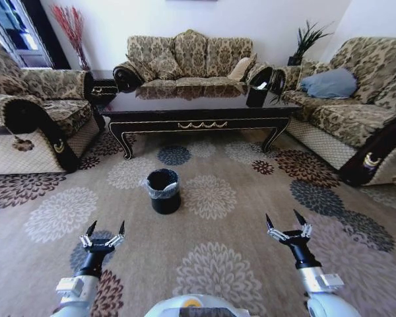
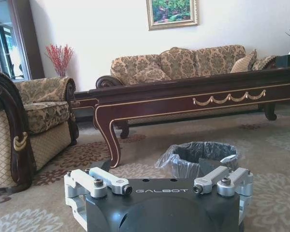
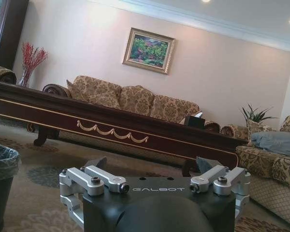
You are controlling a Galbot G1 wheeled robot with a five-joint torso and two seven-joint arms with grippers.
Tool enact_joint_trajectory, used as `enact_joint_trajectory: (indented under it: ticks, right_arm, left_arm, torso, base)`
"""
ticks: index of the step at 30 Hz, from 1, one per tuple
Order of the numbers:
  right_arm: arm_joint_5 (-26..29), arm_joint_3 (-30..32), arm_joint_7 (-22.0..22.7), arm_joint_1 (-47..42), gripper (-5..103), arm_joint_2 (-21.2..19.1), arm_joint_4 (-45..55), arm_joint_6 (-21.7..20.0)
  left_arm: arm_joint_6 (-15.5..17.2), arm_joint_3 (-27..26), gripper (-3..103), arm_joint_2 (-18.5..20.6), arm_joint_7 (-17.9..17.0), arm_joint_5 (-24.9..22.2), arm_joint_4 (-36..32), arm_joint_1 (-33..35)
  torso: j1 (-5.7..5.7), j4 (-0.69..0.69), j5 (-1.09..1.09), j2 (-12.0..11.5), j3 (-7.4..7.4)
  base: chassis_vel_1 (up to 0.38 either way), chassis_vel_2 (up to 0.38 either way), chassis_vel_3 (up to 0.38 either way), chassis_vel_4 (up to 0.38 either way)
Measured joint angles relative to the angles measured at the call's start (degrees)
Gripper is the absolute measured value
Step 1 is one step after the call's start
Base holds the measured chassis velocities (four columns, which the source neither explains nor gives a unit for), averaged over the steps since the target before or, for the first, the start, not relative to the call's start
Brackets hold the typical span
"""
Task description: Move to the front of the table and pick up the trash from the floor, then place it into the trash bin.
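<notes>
The long dark table stands across the carpet ahead, in front of the back sofa. The black trash bin with its liner stands on the carpet between me and the table, left of centre. My left gripper hangs open and empty low on the left, just short of the bin. The right gripper is also open and empty, low on the right. In the left wrist view the bin sits close beyond the left gripper, with the table behind. The trash bin is in view.
Patterned sofas ring the table: an armchair on the left, a sofa behind, another sofa on the right. A black box sits on the table's right end. Floral carpet lies around the bin.
</notes>
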Motion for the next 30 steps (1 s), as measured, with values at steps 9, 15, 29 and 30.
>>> enact_joint_trajectory:
  ticks: [9, 15, 29, 30]
  right_arm:
    - [0.0, 0.0, 0.0, 0.0, 100, 0.0, 0.0, 0.0]
    - [0.0, 0.0, 0.0, 0.0, 100, 0.0, 0.0, 0.0]
    - [0.0, 0.0, 0.0, 0.0, 100, 0.0, 0.0, 0.0]
    - [0.0, 0.0, 0.0, 0.0, 100, 0.0, 0.0, 0.0]
  left_arm:
    - [0.0, 0.0, 100, 0.0, 0.0, 0.0, 0.0, 0.0]
    - [0.0, 0.0, 100, 0.0, 0.0, 0.0, 0.0, 0.0]
    - [0.0, 0.0, 100, 0.0, 0.0, 0.0, 0.0, 0.0]
    - [-0.01, 0.0, 100, 0.0, 0.0, 0.0, 0.0, 0.0]
  torso:
    - [0.0, 0.0, -0.01, 0.0, 0.0]
    - [0.0, 0.0, 0.0, 0.0, 0.0]
    - [0.0, 0.0, 0.0, 0.0, 0.0]
    - [0.0, 0.0, 0.0, 0.0, 0.0]
  base:
    - [0.138, -0.128, -0.119, 0.129]
    - [0.134, -0.142, -0.142, 0.129]
    - [0.141, -0.146, -0.137, 0.143]
    - [0.134, -0.136, -0.119, 0.142]
